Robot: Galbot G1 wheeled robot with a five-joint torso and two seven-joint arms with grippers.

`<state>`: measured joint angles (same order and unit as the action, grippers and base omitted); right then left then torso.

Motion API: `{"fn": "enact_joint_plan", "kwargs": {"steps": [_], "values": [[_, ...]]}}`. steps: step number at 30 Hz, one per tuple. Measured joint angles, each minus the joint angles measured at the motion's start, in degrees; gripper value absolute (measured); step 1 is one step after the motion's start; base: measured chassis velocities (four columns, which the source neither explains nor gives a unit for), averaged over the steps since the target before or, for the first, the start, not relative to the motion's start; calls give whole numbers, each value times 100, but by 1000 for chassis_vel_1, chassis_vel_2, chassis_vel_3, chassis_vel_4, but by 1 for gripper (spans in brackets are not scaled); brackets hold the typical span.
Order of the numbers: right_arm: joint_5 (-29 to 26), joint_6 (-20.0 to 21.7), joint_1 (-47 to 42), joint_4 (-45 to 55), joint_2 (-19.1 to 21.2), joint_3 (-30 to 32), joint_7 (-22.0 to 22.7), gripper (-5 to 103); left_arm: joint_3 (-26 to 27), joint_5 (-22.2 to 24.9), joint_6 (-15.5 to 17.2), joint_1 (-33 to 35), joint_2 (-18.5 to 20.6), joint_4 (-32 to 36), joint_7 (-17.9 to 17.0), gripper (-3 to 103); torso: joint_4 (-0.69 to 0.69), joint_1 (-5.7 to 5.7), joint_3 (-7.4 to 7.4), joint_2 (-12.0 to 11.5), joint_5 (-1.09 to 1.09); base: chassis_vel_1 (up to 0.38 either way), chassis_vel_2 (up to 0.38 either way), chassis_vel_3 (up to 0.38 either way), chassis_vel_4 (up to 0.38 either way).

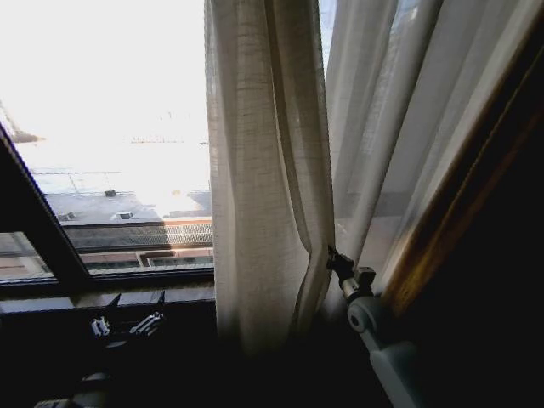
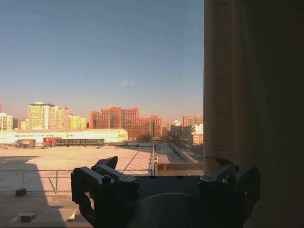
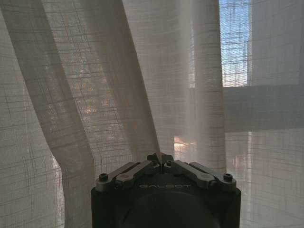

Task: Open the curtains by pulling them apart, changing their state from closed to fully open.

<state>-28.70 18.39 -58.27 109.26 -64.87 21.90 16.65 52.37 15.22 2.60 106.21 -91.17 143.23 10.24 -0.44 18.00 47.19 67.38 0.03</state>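
The curtains (image 1: 268,170) hung bunched toward the right half of the head view, leaving the left part of the window (image 1: 110,127) bare, with bright sky and rooftops showing through the glass. The nearer panel fell in deep vertical pleats from the top of the view down to the dark sill (image 1: 102,293). A second, more sheer panel (image 1: 408,127) hung behind it to the right, slanting along a dark wooden frame (image 1: 476,170).

The right tool (image 1: 334,257) reached up from the lower right and met the right edge of the nearer panel low down, where the cloth drew in to a narrow waist. In the right wrist view its fingers (image 3: 154,159) were closed together, tips touching, pressed right against the weave of the curtains (image 3: 118,85); whether any fabric was actually pinched between them could not be told.

The left tool (image 1: 127,323) sat low at the left, just below the sill, well apart from the cloth. In the left wrist view it stood wide, its two fingers (image 2: 107,175) far apart with nothing between them, facing the open glass and a skyline of buildings (image 2: 123,123). A shadowed curtain edge (image 2: 251,104) hung just beside its far finger.
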Motion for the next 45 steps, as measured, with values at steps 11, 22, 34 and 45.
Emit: {"fn": "enact_joint_plan", "kwargs": {"steps": [11, 22, 34, 45], "values": [[1, 1, -41, 21, 36, 33, -2, 0, -11, -2, -1, -11, 0, 0, -1, 100, -1, -2, 0, 0, -2, -355, -369, 348, 357], [-11, -91, -65, -18, 13, -6, 14, 0, -11, -3, -18, -7, 0, -25, 0, 100, 0, -2, 0, 0, -2, -346, -324, 340, 337], [49, -76, -325, 147, 23, 40, -57, 28, -45, -20, -2, -94, 3, -99, 3, 100, 2, -1, -1, 0, -8, -55, -72, 63, 47], [174, 57, -1457, 1513, -15, -211, 49, 65, -26, 120, 3, -175, 0, -234, -10, 100, -2, -1, -1, 0, 1, 10, 9, -12, -14]]}}
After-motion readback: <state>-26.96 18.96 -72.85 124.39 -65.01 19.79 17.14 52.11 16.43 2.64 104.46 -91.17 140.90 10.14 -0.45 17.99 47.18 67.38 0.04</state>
